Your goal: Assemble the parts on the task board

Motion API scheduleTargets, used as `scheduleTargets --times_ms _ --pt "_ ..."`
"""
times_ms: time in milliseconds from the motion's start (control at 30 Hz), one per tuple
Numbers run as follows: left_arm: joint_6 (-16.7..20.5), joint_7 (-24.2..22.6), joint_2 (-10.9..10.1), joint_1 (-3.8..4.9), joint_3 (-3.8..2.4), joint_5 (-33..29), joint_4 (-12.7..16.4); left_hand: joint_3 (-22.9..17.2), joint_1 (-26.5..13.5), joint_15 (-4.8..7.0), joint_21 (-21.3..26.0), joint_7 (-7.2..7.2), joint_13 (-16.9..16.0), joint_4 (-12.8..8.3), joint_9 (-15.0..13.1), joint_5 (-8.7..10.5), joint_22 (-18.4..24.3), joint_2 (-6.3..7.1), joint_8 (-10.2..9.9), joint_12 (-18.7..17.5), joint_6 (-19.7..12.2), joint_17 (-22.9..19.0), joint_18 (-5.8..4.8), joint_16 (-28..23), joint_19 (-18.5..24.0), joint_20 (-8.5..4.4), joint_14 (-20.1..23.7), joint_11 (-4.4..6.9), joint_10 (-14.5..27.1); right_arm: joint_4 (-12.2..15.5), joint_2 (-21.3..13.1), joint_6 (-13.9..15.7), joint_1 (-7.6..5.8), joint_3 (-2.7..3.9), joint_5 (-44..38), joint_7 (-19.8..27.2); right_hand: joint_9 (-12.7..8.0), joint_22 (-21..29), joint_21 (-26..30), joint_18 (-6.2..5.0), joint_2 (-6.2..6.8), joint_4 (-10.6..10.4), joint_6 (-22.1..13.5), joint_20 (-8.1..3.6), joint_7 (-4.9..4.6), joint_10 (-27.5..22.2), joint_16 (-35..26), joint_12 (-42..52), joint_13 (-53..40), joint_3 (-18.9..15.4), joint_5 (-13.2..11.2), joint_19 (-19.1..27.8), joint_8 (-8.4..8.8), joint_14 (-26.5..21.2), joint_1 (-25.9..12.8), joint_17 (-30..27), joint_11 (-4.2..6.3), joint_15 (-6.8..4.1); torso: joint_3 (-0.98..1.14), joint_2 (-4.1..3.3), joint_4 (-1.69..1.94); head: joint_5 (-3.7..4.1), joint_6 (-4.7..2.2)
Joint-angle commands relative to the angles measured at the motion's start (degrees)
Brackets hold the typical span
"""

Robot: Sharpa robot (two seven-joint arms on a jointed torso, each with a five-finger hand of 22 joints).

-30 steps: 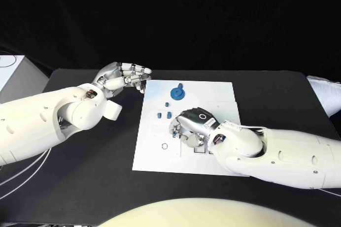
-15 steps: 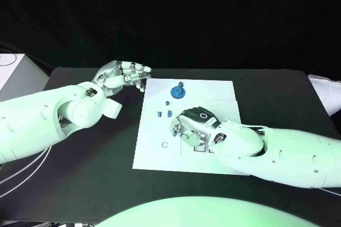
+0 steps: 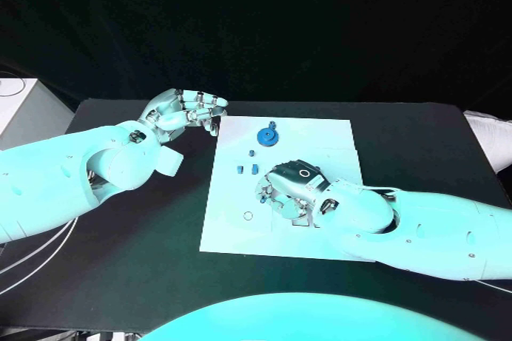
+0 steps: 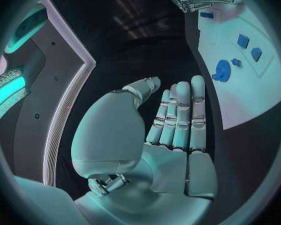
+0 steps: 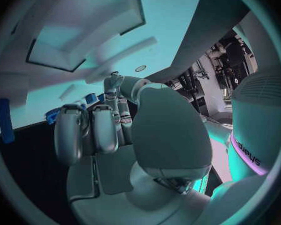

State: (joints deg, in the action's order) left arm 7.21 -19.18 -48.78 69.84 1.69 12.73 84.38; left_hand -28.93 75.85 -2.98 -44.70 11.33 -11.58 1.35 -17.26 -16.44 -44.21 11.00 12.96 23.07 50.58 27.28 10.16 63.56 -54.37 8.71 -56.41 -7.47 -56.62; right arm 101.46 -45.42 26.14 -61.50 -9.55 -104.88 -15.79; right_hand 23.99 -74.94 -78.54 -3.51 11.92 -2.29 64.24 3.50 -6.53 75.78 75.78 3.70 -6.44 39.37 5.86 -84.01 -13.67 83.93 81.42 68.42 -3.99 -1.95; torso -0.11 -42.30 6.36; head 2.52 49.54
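The white task board (image 3: 229, 230) lies in the middle of the black table. A blue gear-like part (image 3: 267, 138) sits near its far edge, and small blue parts (image 3: 248, 169) lie below it. My right hand (image 3: 291, 188) is low over the board's middle with its fingers curled down. A small blue part (image 3: 261, 198) shows at its fingertips; whether it is gripped I cannot tell. My left hand (image 3: 188, 112) hovers by the board's far left corner and holds nothing. In the left wrist view its fingers (image 4: 181, 115) are stretched out, with the gear (image 4: 222, 71) beyond them.
A white box (image 3: 21, 112) stands at the table's far left edge. A small ring-shaped hole (image 3: 248, 217) marks the board's left side. Bare black table (image 3: 128, 260) lies to the left of the board and in front of it.
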Motion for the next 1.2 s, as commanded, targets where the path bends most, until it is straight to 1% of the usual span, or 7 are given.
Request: scheduleTargets --times_ms 33,167,300,400,500,800,1200 --pt "-0.49 -0.25 0.15 0.0 -0.03 -0.3 0.07 0.31 0.24 -0.36 0.41 0.08 0.07 0.08 0.05 0.25 0.1 -0.36 -0.03 -0.05 -0.33 -0.1 0.37 -0.33 -0.25 -0.01 0.12 0.03 0.39 -0.32 0.21 -2.29 0.23 -0.1 -0.76 0.38 0.09 -5.17 -0.15 0.86 -0.06 0.12 0.07 -0.07 -0.19 1.89 0.24 0.21 -0.13 0.26 0.31 -2.3 -0.33 2.38 -0.62 -0.2 1.59 -0.25 -0.04 0.05 0.03 0.18 0.14" --pt "-0.49 -0.24 0.17 0.0 -0.03 -0.29 0.05 0.31 0.24 -0.36 0.41 0.08 0.07 0.08 0.05 0.25 0.1 -0.36 -0.03 -0.05 -0.33 -0.1 0.37 -0.33 -0.25 -0.01 0.12 0.03 0.39 -0.62 0.31 -2.7 0.32 -0.15 0.09 1.33 0.37 -5.06 0.08 0.8 0.49 -0.07 -0.44 0.09 -0.32 0.95 0.17 -0.11 -0.11 -0.56 1.66 -2.12 -0.23 2.25 -1.92 -0.6 1.4 -0.05 -0.04 0.04 0.01 0.21 0.11" --pt "-0.42 -0.21 0.15 0.0 -0.03 -0.3 0.04 0.31 0.24 -0.36 0.41 0.08 0.07 0.08 0.05 0.25 0.1 -0.36 -0.03 -0.05 -0.33 -0.1 0.37 -0.33 -0.25 -0.01 0.12 0.03 0.39 -0.91 0.21 -1.78 0.34 -0.19 1.78 3.28 0.05 -4.58 0.8 0.66 2.24 -1.1 -2.97 0.62 -0.98 -1.9 -0.07 -0.27 0.39 -2.19 2.95 -1.71 1.21 2.01 -4.5 -1.5 0.55 0.65 -0.06 0.07 -0.07 0.05 0.22" --pt "-0.42 -0.17 0.16 0.0 -0.03 -0.32 0.04 0.31 0.29 -0.36 0.45 0.08 0.08 0.09 0.04 0.27 0.13 -0.38 -0.02 -0.03 -0.33 -0.1 0.37 -0.34 -0.27 -0.01 0.11 0.04 0.4 -1.05 0.15 -0.92 0.35 -0.2 3.02 4.69 -0.27 -2.02 3.98 -0.05 3.72 -1.8 -4.5 1.19 -1.57 -4.58 -1.33 -0.22 1.07 -2.85 3.32 -0.45 2.22 1.39 -5.94 -3.74 -0.22 1.28 -0.07 0.07 -0.09 0.0 0.05" --pt "-0.42 -0.1 0.17 0.0 -0.03 -0.33 0.03 0.31 0.29 -0.36 0.45 0.08 0.08 0.09 0.04 0.27 0.13 -0.38 -0.02 -0.03 -0.33 -0.1 0.37 -0.34 -0.27 -0.01 0.11 0.04 0.4 -1.15 0.11 -0.3 0.35 -0.21 3.66 5.42 -0.4 -0.62 5.77 -0.45 4.36 -2.12 -5.18 1.52 -1.71 -6.37 -2.0 -0.18 1.59 -3.65 3.32 0.25 2.68 1.04 -6.57 -4.97 -0.57 1.59 -0.04 0.06 0.01 0.18 0.04" --pt "-0.45 0.1 0.19 0.0 -0.03 -0.38 -0.04 0.41 0.18 -0.38 0.57 0.11 0.09 0.29 0.05 0.32 0.23 -0.43 -0.02 -0.01 -0.39 -0.12 0.36 -0.34 -0.34 0.01 0.1 0.0 0.46 -1.13 -0.15 1.77 0.35 -0.22 3.38 5.13 -1.13 4.19 11.93 -1.7 4.62 -0.5 -7.96 2.34 -2.66 -11.33 -3.66 0.33 2.62 -6.38 2.89 2.4 4.62 0.2 -5.04 -8.18 -1.64 2.37 -0.06 0.05 -0.07 0.28 0.12" --pt "-0.52 0.25 0.37 0.0 -0.02 -0.81 -0.2 0.59 0.01 -0.42 0.79 0.14 0.12 0.61 0.05 0.38 0.4 -0.47 0.0 0.04 -0.46 -0.15 0.35 -0.35 -0.43 0.05 0.09 -0.03 0.55 0.27 -1.9 5.38 -0.08 -0.19 4.63 5.53 -1.78 5.87 14.18 -2.11 4.26 -0.25 -9.84 2.46 -2.47 -13.71 -3.98 1.38 2.58 -8.46 3.23 2.91 6.04 -0.04 -4.21 -9.31 -1.6 2.38 0.06 0.09 -0.12 1.08 -0.62"
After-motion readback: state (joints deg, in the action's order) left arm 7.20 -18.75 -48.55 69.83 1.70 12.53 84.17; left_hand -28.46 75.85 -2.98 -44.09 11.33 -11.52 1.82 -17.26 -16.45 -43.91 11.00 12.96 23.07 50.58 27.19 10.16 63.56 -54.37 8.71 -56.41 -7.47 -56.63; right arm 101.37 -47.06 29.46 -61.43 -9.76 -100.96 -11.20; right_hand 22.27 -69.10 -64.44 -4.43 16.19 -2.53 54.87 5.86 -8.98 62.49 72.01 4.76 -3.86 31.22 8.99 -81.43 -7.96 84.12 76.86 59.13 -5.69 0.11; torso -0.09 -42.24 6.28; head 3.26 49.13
